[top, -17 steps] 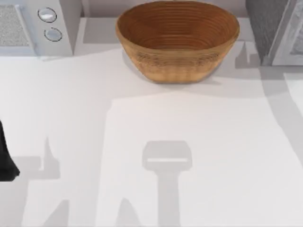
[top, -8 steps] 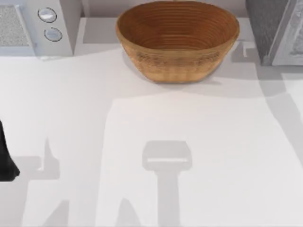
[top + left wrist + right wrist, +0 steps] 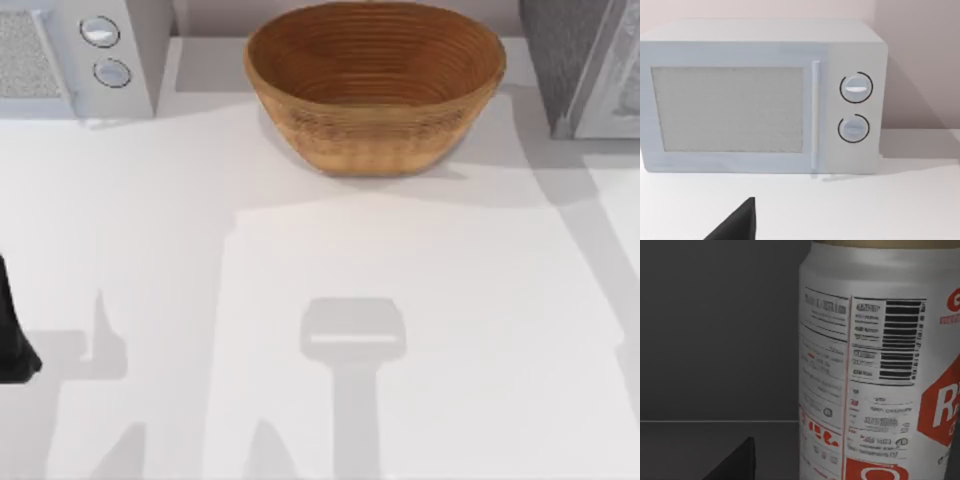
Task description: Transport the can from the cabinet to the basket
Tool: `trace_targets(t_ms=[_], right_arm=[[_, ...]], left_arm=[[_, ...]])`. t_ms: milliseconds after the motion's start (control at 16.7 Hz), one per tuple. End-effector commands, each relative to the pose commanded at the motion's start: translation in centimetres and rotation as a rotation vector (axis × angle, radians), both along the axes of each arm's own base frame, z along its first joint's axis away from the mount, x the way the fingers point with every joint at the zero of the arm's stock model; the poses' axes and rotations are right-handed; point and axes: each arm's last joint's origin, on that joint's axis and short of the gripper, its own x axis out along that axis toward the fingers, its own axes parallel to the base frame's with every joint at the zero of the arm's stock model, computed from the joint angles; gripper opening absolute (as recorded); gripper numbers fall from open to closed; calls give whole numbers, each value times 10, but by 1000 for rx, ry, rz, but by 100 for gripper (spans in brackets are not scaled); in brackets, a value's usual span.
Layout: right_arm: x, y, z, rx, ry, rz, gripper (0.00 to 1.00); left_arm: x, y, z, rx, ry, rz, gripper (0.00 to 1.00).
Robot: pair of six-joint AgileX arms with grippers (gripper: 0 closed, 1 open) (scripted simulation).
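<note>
The basket (image 3: 375, 85) sits at twelve o'clock on the white table (image 3: 420, 300), upright and open, with nothing visible inside it. A white microwave (image 3: 75, 55) with two round knobs stands at about ten o'clock, and a grey cabinet (image 3: 580, 65) occupies the corner at about two o'clock.

The can (image 3: 880, 365) stands upright inside the dark cabinet interior, resting on its grey shelf, very close in front of the right wrist camera; its silver side shows small print, a barcode and red label marks. A dark finger tip (image 3: 737, 462) of the right gripper pokes into the right wrist view just beside the can, seemingly not touching it, though the view is too partial to be sure. Whether the right gripper is spread or pressed together cannot be told.

The left arm (image 3: 12, 330) is parked at the table's nine o'clock edge. Its wrist camera faces the microwave front, with one dark finger tip (image 3: 740, 222) showing; its gripper's state cannot be told either.
</note>
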Motion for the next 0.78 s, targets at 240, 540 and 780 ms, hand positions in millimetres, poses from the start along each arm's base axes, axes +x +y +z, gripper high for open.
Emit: trace_targets(t_ms=[240, 540, 780], right_arm=[[2, -1, -1, -1, 4, -4, 100], [25, 1, 1, 0, 3, 0, 100], [52, 1, 3, 1, -7, 0, 100]], left_arm=[[0, 0, 0, 0, 0, 0, 100], [0, 0, 0, 0, 0, 0, 100], [0, 0, 0, 0, 0, 0, 100]])
